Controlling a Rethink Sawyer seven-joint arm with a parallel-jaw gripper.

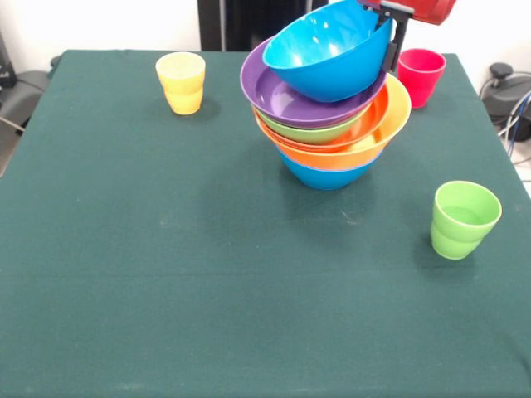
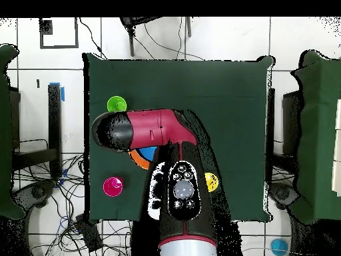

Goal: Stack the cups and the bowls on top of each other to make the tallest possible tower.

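Note:
The tower (image 1: pixel 332 141) stands right of centre at the far side of the table: a blue bowl (image 1: pixel 323 176) lowest, then yellow-orange (image 1: pixel 397 112), orange-red, lime green (image 1: pixel 307 131) and wide purple (image 1: pixel 278 95) bowls. A second blue bowl (image 1: pixel 332 50) lies tilted on top. My gripper (image 1: pixel 388 56) comes down from the top edge and is shut on this bowl's right rim. The yellow cup (image 1: pixel 181 81), red-pink cup (image 1: pixel 420 76) and light green cup (image 1: pixel 463 219) stand apart on the cloth. In the overhead view my arm (image 2: pixel 153 130) hides most of the tower.
The table has a dark green cloth (image 1: pixel 166 274). In the overhead view the green cup (image 2: pixel 116 105), pink cup (image 2: pixel 112 187) and yellow cup (image 2: pixel 211 182) show around the arm. Cables and black gear lie beyond the table's right edge (image 1: pixel 506 91).

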